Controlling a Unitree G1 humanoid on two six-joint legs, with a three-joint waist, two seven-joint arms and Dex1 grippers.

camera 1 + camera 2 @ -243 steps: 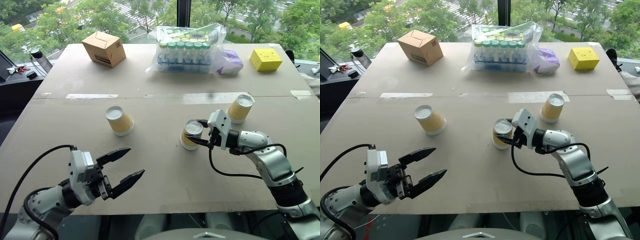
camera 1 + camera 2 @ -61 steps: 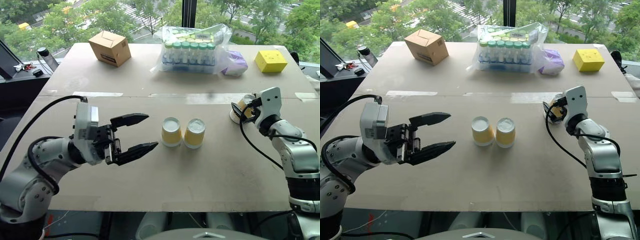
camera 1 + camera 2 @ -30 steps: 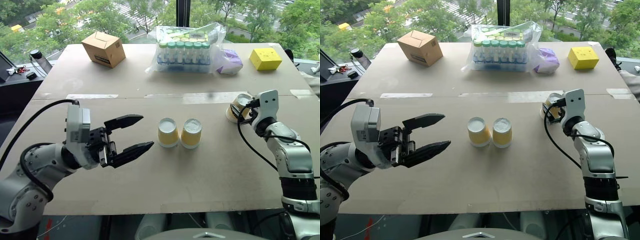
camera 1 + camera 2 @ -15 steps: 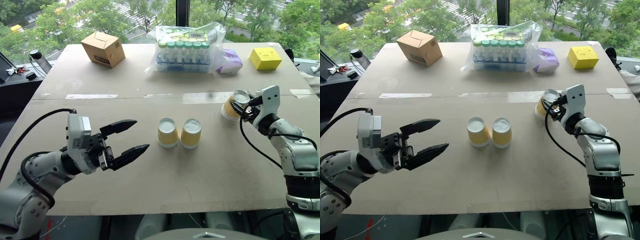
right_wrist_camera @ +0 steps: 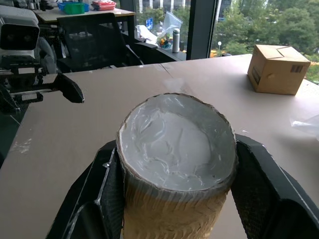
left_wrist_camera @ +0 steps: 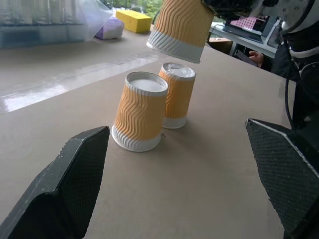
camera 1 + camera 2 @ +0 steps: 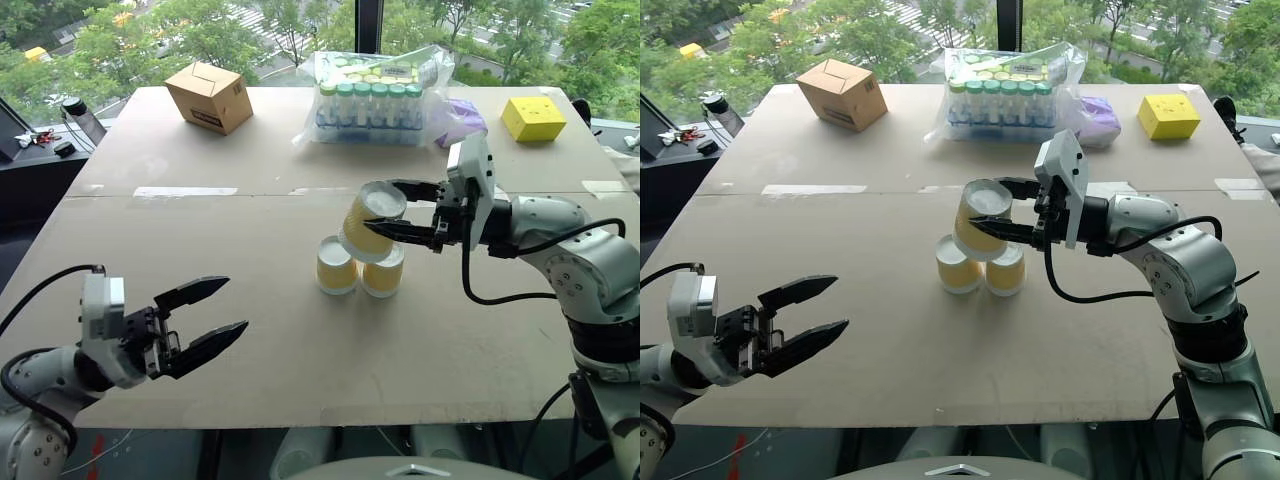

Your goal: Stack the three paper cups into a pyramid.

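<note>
The held cup [image 7: 368,222] covers part of the tops of the two standing cups [image 7: 337,265] behind and below it, so whether it rests on them or hangs just above cannot be told from the head views. In the right wrist view the held cup's lower body is cut off by the picture's edge, and the cup hides the two standing cups entirely. In the left wrist view the held cup's upper part runs out of the picture. Beyond the held cup, the tubes inside the clear bag [image 7: 380,85] carry labels too small to read, as does the print on the brown box [image 7: 208,97].
</note>
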